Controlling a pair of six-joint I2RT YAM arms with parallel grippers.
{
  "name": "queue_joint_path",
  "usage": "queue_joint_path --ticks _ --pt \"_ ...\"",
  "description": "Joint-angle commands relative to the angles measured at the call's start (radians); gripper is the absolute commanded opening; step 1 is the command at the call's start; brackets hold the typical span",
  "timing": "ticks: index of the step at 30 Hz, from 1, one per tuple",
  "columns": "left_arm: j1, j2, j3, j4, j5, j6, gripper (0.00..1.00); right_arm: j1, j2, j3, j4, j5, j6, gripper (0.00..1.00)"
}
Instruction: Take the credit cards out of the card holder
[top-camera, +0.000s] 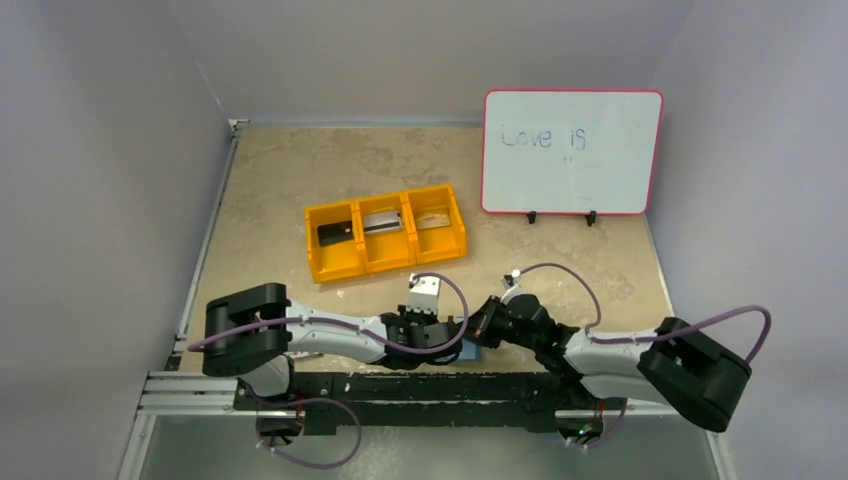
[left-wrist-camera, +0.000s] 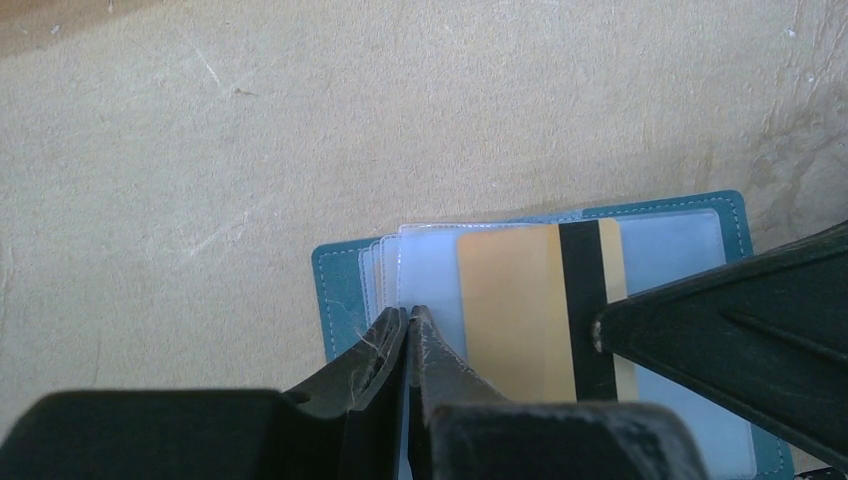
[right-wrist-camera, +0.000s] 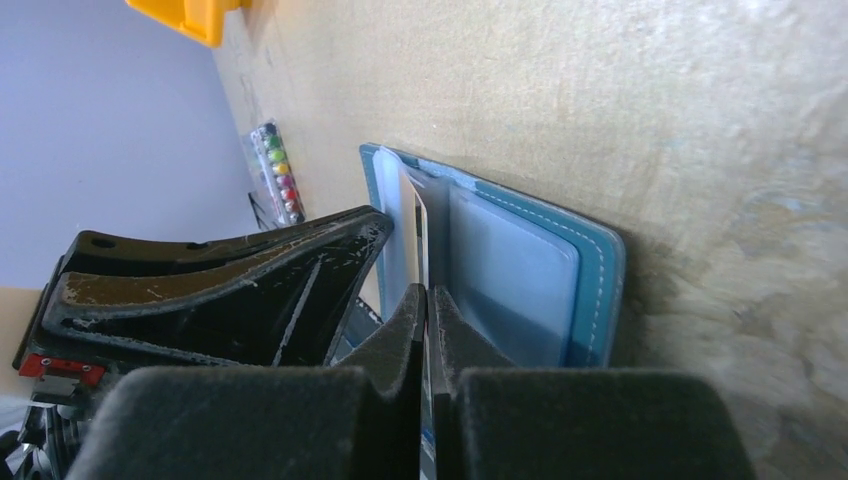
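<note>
My left fingers are pinched together on a clear sleeve of the card holder, which lies open with a gold card on top. In the right wrist view, my right fingers are clamped on that card's edge. From above, the holder sits at the near edge of the table, in front of the orange bin.

Soft, even light brightens the surface. Close up, the left hand and right hand blur (bases most), and the card holder casts a soft shadow.

Open tabletop between orange bin and card holder.
</note>
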Motion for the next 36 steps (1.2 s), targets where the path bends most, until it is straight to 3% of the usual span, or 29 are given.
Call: queue_joint_path --ticks 1,11,16,18,21,27,30,34,36 --pt "-0.004 0.053 -0.01 -0.045 0.073 -0.022 0.04 0.004 -0.084 0.012 -0.193 0.061 -0.007 0.0" --pt "-0.004 0.04 -0.005 -0.05 0.07 -0.016 0.03 0.004 -0.333 0.006 -0.396 0.124 -0.016 0.0" --pt "-0.004 -0.015 -0.011 -0.043 0.042 -0.016 0.11 0.003 -0.418 0.044 -0.517 0.174 -0.039 0.0" --pt "-0.004 -0.058 -0.023 -0.019 0.038 -0.012 0.16 0.004 -0.441 0.056 -0.546 0.186 -0.055 0.0" --pt "-0.003 -0.12 -0.033 -0.01 0.01 -0.016 0.37 0.004 -0.47 0.08 -0.589 0.201 -0.087 0.0" --pt "-0.001 -0.183 -0.009 -0.046 -0.04 -0.005 0.44 0.004 -0.485 0.124 -0.622 0.21 -0.183 0.0" --pt "0.003 -0.238 -0.024 -0.021 -0.046 0.04 0.56 0.004 -0.489 0.143 -0.597 0.194 -0.28 0.0" --pt "0.096 -0.382 -0.101 0.046 0.022 0.161 0.71 0.004 -0.5 0.168 -0.524 0.147 -0.449 0.0" --pt "0.185 -0.522 -0.167 0.154 0.141 0.251 0.75 0.004 -0.496 0.19 -0.501 0.123 -0.519 0.0"
